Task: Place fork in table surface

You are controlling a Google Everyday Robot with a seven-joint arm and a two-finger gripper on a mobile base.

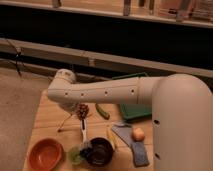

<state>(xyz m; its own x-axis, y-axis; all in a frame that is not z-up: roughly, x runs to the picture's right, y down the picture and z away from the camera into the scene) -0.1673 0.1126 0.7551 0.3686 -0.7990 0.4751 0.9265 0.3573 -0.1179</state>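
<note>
gripper (67,107): left of centre under the white arm (105,91), low over the table surface (47,117); I cannot tell how its claw stands | fork (65,122): thin pale sliver slanting down-left below the gripper (contact unclear) | orange bowl (45,153): lower left; dark bowl (99,151) beside it; green tray (131,109) right of centre

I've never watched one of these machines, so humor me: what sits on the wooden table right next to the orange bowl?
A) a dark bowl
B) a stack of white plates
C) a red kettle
A: a dark bowl sits just right of the orange bowl on the table surface, below the gripper.
</note>
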